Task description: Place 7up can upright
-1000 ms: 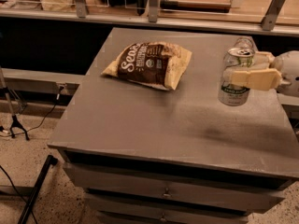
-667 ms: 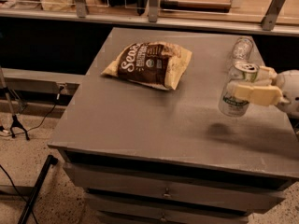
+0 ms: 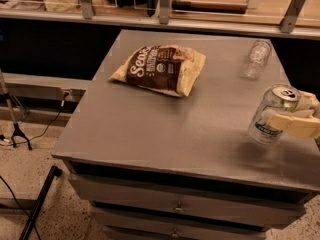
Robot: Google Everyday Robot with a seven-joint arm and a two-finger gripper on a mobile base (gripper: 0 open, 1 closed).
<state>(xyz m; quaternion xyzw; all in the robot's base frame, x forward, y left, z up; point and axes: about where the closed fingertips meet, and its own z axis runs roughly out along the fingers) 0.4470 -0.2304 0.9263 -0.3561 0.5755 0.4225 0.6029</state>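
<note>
- Nearest you, the bench [image 3: 150, 129] has bare grey top along its front edge. That open patch at the front right is where the can's base has to meet flat.
- The claw [image 3: 286, 119] reaches in from the right edge of the view and is starting to open around the 7up can [image 3: 274, 101]. One pale finger crosses the can's front and the other sits behind it.
- The can is over the bench's front right corner area. Its long axis is close to vertical but not true: the pull-tab top leans right, toward the claw's wrist, and the base kicks out left.
- You cannot tell whether the base rim is touching the bench or hanging just above its shadow.
- In my judgement your coming move turns on that lean, so bring the top back over the base before you let go.
- Farther back, the chip bag [image 3: 160, 69] lies well apart to the left.
- Farthest, the clear bottle [image 3: 256, 59] lies on its side near the back right, clear of the can.
</note>
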